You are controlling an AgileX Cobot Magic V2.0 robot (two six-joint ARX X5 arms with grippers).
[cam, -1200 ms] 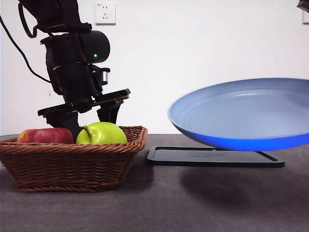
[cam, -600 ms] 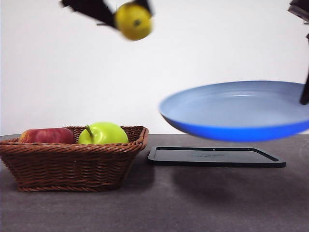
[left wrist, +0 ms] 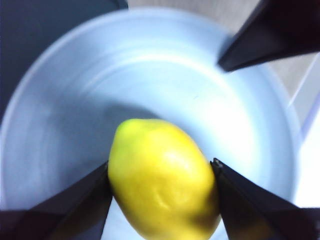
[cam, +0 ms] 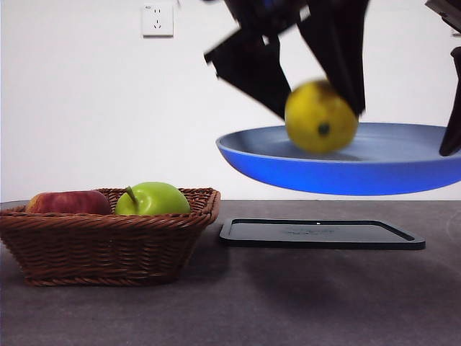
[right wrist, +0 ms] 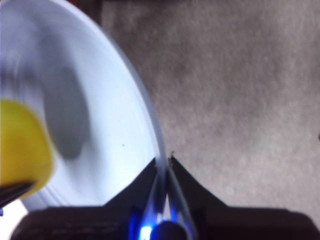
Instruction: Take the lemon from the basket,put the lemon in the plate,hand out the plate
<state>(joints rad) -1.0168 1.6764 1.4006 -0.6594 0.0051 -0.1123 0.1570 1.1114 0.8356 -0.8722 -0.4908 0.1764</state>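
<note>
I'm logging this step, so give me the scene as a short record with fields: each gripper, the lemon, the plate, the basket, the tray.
left gripper: shut on lemon, over the plate
right gripper: shut on plate rim, holding it above the tray
lemon: low over plate; contact unclear
basket: on table, holds red apple and green apple
tray: on table, under plate

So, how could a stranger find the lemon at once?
Look above the flat black rectangular tray for the wide light blue round plate held in the air. Over it, the left end effector grips the small oval bright yellow lemon; the larger yellow-green apple stays in the brown woven wicker basket.
</note>
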